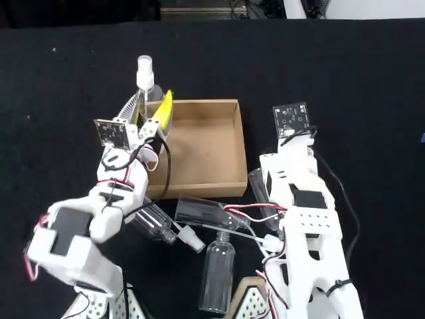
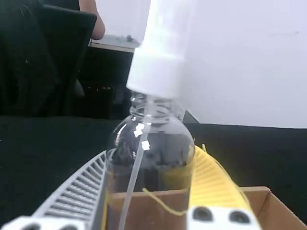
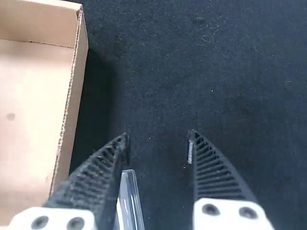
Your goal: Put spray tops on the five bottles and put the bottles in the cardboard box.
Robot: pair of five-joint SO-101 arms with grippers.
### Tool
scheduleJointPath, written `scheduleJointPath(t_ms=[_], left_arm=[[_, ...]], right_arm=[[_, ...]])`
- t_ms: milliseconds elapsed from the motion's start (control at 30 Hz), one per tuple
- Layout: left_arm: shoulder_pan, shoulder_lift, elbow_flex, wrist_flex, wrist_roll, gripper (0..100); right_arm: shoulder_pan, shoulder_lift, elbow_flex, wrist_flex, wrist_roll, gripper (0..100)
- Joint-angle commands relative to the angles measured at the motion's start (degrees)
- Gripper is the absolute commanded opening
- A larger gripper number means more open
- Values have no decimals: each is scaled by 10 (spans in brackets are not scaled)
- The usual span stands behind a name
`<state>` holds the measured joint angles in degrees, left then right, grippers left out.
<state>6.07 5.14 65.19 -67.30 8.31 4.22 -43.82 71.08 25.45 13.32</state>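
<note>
We see one bottle (image 1: 147, 93) upright at the far left corner of the cardboard box (image 1: 199, 190), w/ a white spray top (image 1: 145, 66) sitting on its neck. The left end effector (image 1: 147, 106) is closed on this bottle, grey finger one side, yellow finger the other. In the left wrist view the bottle (image 2: 148, 158) stands between the two fingers, its dip tube runs down inside, and the spray top (image 2: 163, 43) looks a bit tilted. We can't tell if the base rests on the counter (image 1: 345, 66) or hangs above it.

The other 4 bottles lie on the counter on the near side of the box:
- second bottle (image 1: 156, 222) lies near the left arm, w/ a white spray head (image 1: 190, 239) at its neck end; we can't tell if it's screwed on.
- third bottle (image 1: 206, 211) lies just in front of the box's near wall.
- fourth bottle (image 1: 218, 272) lies closest to the arm bases, neck toward the box.
- fifth bottle (image 1: 259, 193) lies along the box's right wall, partly under the right arm.

The right end effector (image 3: 158, 136) is open w/ black fingers apart, gripping nothing, over bare counter just beside the box wall (image 3: 79, 72). A clear bottle edge (image 3: 127, 201) shows right by one finger.
</note>
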Motion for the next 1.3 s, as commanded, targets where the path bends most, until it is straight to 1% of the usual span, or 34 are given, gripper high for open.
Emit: scheduleJointPath(t_ms=[0, 167, 433, 667, 1067, 1133, 1267], left_arm=[[-3, 63, -44, -83, 5, 32], [1, 143, -74, -150, 5, 32], [0, 242, -108, -207, 5, 32], [-2, 278, -124, -212, 5, 32], [-4, 276, -123, -211, 5, 37], [-4, 276, -123, -211, 4, 55], [0, 281, -117, -211, -29, 160]], right_arm=[[10, -23, -2, -14, -3, 179], [10, -23, 2, -16, -3, 179], [9, -23, 8, -24, -3, 179], [9, -23, 9, -24, -3, 179], [9, -23, 9, -24, -3, 179], [9, -23, 9, -24, -3, 179], [9, -23, 10, -24, -3, 179]])
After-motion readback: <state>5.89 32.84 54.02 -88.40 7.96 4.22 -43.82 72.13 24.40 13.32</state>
